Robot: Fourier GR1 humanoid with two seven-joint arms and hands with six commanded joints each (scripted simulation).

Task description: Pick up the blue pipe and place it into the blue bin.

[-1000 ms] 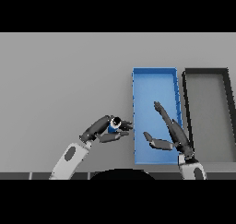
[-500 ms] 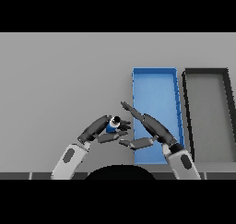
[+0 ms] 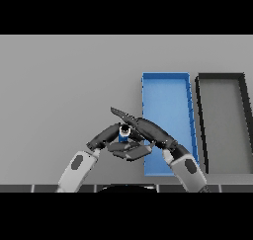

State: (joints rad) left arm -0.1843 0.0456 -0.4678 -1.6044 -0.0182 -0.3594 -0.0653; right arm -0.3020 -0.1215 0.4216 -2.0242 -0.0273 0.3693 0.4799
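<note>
Blue and short, the blue pipe (image 3: pixel 124 134) is seen low in the frame, just left of centre, with a pale open end facing up. It is held between the two hands, apart from the blue bin (image 3: pixel 165 83), which lies just to the right of it on the grey bench (image 3: pixel 64 81). A dark bin (image 3: pixel 222 120) is set further right, beside the blue one.

The left hand (image 3: pixel 106 138) is curled round the pipe from the left. The right hand (image 3: pixel 143 128) is laid across it from the right with long fingers stretched toward the upper left, its thumb tucked beneath; whether that hand actually bears on the pipe cannot be told.

The pipe is judged to be light, stiff and smooth-walled, so crushing is unlikely but slipping or rolling is a fair risk. A hold across the round body, near the middle of its length, is judged safest, with pressure from opposite sides. The open rim is best left free, since a pinch there could tip it.
</note>
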